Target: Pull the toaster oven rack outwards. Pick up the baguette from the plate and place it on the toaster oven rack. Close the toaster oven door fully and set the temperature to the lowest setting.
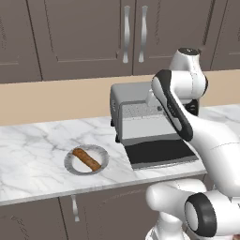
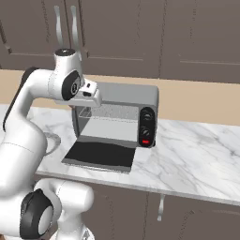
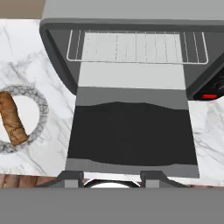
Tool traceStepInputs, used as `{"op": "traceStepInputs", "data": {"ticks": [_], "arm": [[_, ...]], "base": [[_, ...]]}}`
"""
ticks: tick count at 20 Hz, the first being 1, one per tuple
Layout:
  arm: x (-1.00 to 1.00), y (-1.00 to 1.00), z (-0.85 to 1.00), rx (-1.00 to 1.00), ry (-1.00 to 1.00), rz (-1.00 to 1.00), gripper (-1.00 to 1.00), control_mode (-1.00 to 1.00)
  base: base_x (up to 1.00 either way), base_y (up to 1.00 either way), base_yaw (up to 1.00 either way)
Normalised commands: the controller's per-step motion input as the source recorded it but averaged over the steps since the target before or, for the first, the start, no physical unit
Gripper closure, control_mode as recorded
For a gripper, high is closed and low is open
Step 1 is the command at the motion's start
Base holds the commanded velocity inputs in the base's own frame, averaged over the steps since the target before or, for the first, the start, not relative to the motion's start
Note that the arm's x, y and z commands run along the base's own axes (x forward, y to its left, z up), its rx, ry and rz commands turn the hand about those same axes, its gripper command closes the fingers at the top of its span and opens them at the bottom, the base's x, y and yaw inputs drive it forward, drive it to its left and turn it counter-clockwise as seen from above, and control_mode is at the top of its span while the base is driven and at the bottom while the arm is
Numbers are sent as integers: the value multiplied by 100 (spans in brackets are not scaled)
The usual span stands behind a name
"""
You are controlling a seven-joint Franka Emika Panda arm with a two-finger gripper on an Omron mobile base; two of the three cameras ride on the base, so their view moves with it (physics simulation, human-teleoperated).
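The first step is being faced; the toaster oven door (image 3: pixel 133 133) is lying open on the bench (image 1: pixel 33 154); the rack (image 3: pixel 136 47) is sitting inside the toaster oven (image 2: pixel 123 96), not yet pulled; the baguette (image 1: pixel 86 159) is resting on the plate (image 1: pixel 71 162); the claw (image 3: pixel 112 177) is poised part-open, empty, above the door; next, the rack's front wire is to be reached.

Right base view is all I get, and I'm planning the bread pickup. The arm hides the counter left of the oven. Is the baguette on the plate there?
Observer: Yes, the baguette lies on the plate, left of the toaster oven and apart from it.
Operator: How does it lie?
Observer: Diagonally, with its near end angled toward the lowered toaster oven door.
Operator: Is the gripper holding anything?
Observer: No. In the hand view the gripper has its fingertips apart with nothing between them.
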Motion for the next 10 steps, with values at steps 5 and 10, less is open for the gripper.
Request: {"op": "traceStepInputs", "data": {"ticks": [5,10], "arm": [[-34,-2,-1,0,-4,0,-100,-100],[-57,-30,-7,6,-9,-8,-100,-100]], "base": [[0,0,0],[0,0,0]]}}
